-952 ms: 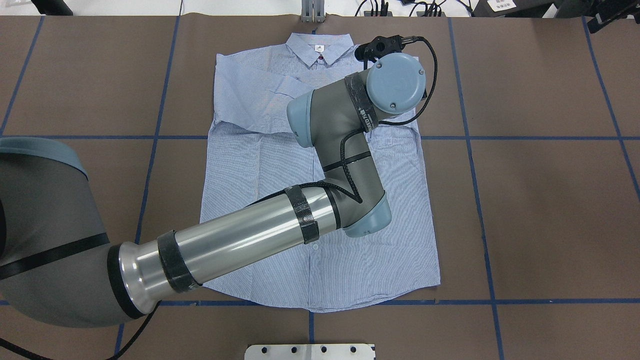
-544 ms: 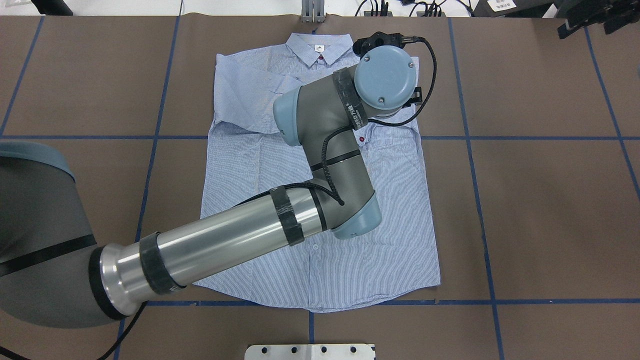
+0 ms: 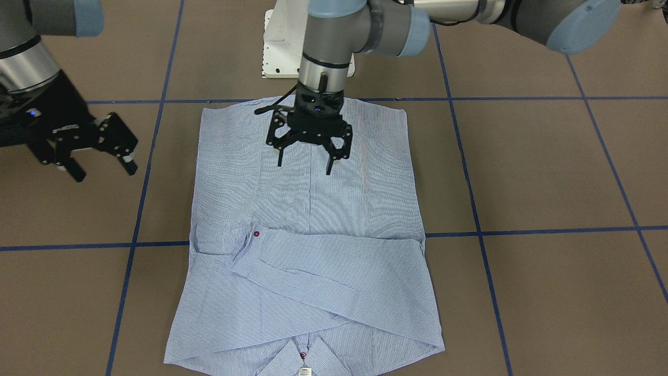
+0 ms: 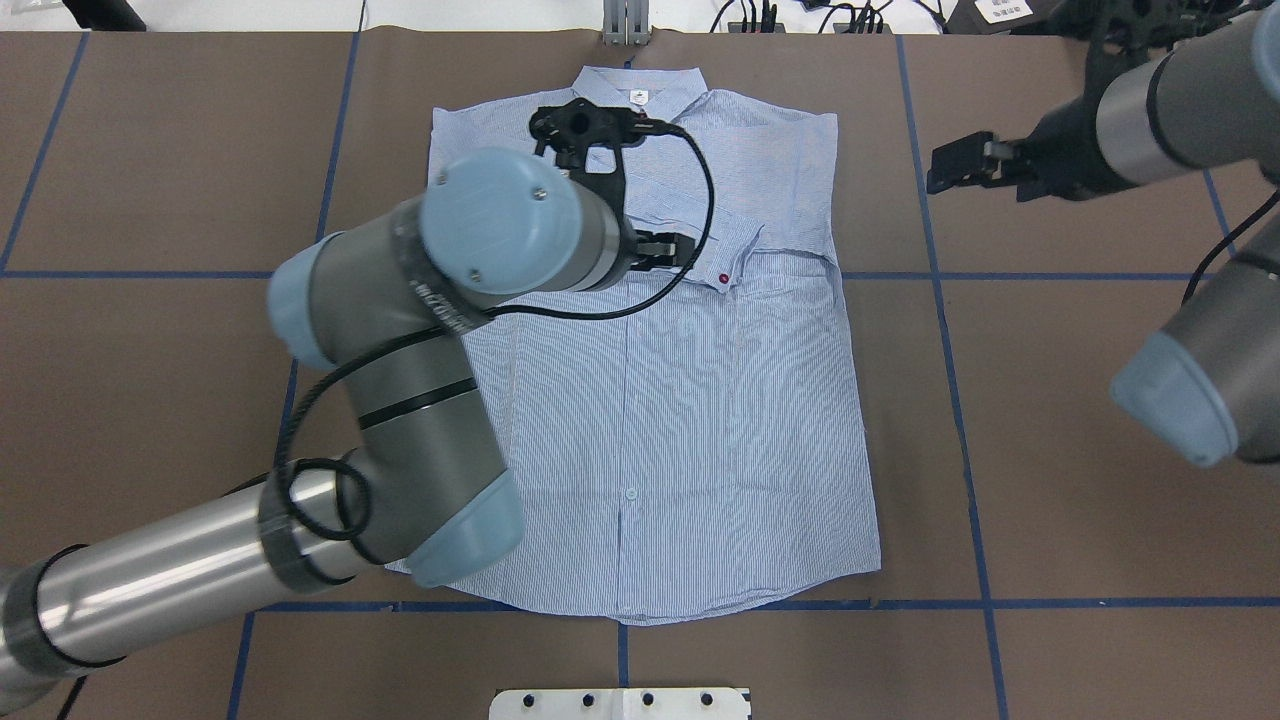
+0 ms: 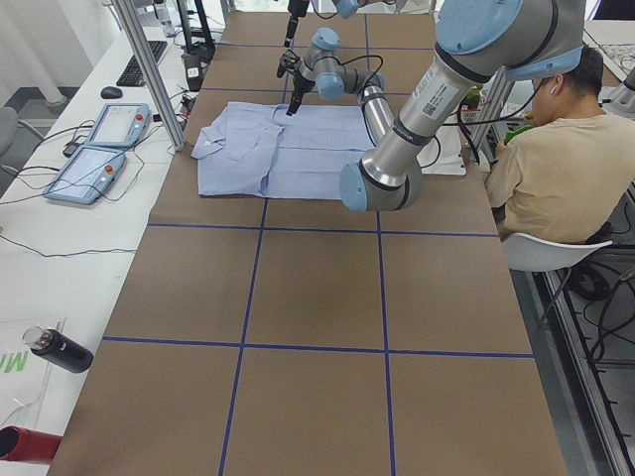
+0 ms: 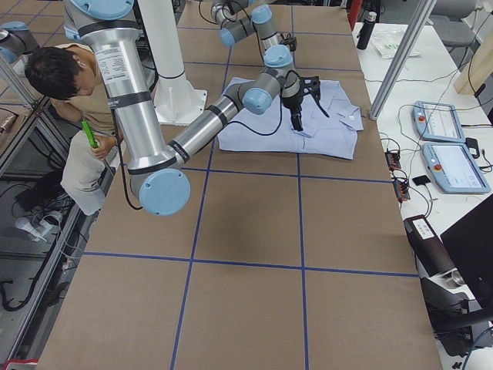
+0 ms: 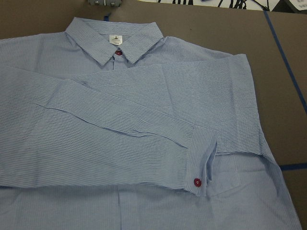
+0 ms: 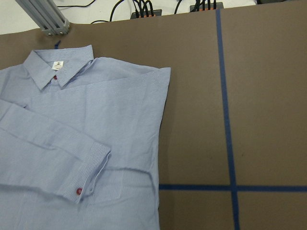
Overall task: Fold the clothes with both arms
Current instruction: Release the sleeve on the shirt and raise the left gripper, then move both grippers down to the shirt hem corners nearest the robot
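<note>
Hovered left fingers (image 3: 329, 159) spread, empty, above shirt (image 3: 365, 209) mid-frame; right fingers (image 3: 124, 154) likewise at frame left, probably awaiting hem fold.

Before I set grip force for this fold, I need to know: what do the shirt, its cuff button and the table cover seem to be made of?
Shirt: thin woven cloth, likely cotton or a blend, matte, with fine stripes and soft creases. Cuff button: glossy red, probably plastic. Table cover: matte brown sheet, paper or card by its look, though the material is uncertain.
</note>
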Controlling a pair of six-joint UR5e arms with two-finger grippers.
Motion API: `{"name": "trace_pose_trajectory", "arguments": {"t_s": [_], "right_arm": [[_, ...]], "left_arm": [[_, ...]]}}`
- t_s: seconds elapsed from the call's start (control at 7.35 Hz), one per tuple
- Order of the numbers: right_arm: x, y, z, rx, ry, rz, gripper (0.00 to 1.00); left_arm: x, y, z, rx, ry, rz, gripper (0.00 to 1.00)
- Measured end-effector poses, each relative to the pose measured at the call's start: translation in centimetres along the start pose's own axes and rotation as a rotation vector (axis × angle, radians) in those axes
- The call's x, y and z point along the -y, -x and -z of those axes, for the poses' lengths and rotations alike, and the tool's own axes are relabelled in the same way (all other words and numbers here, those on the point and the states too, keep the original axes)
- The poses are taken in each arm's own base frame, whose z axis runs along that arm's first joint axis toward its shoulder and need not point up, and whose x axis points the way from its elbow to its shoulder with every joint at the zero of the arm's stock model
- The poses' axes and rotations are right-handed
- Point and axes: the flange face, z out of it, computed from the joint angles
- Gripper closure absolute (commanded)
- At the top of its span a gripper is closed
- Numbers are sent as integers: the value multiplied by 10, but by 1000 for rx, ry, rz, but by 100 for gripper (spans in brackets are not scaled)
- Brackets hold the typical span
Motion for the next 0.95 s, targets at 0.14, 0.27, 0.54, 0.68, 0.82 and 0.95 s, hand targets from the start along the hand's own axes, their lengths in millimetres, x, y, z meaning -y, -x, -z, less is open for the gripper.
{"name": "trace_pose_trajectory", "arguments": {"t_s": [0.14, 0.27, 0.54, 0.68, 0.82, 0.95], "right_arm": [[-47, 23, -8, 2, -5, -30, 1], [-99, 44, -20, -10, -21, -53, 1], [-196, 56, -31, -42, -43, -68, 1], [-227, 51, -27, -52, -45, -64, 1], [-246, 48, -24, -56, -51, -61, 1], [-255, 48, -23, -57, -57, -59, 1]], "left_arm": [[-19, 41, 27, -7, -2, -32, 0], [-39, 81, 53, -12, 12, -44, 0], [-76, 146, 88, -3, 70, -36, 0], [-93, 174, 94, 15, 91, -7, 0], [-117, 198, 91, 30, 106, 46, 0], [-148, 215, 82, 39, 113, 99, 1]]}}
